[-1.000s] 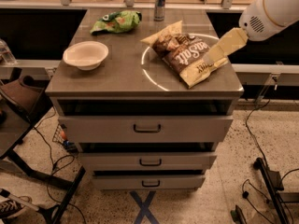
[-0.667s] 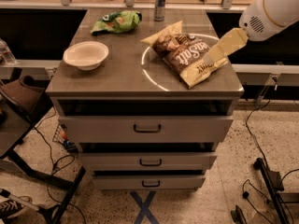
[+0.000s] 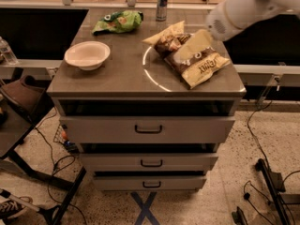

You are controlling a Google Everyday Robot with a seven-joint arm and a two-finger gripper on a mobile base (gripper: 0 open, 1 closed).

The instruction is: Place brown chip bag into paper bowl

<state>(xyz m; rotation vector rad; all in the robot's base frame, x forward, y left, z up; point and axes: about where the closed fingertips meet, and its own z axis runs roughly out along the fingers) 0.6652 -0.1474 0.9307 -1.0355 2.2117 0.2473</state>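
The brown chip bag (image 3: 205,69) lies flat on the right half of the cabinet top, dark brown in the middle with pale yellow ends. My gripper (image 3: 193,45) reaches in from the upper right and sits over the bag's middle, covering part of it. The paper bowl (image 3: 87,55), off-white and holding nothing, stands on the left side of the top, well apart from the bag and the gripper.
A green bag (image 3: 117,21) lies at the back left and a metal can (image 3: 161,3) stands at the back middle. The grey drawer cabinet (image 3: 108,81) holds everything. A dark chair (image 3: 23,93) and floor cables sit to the left.
The arm has moved left, bringing the gripper from the bag's right end to over its middle. The bag and bowl lie where they were.
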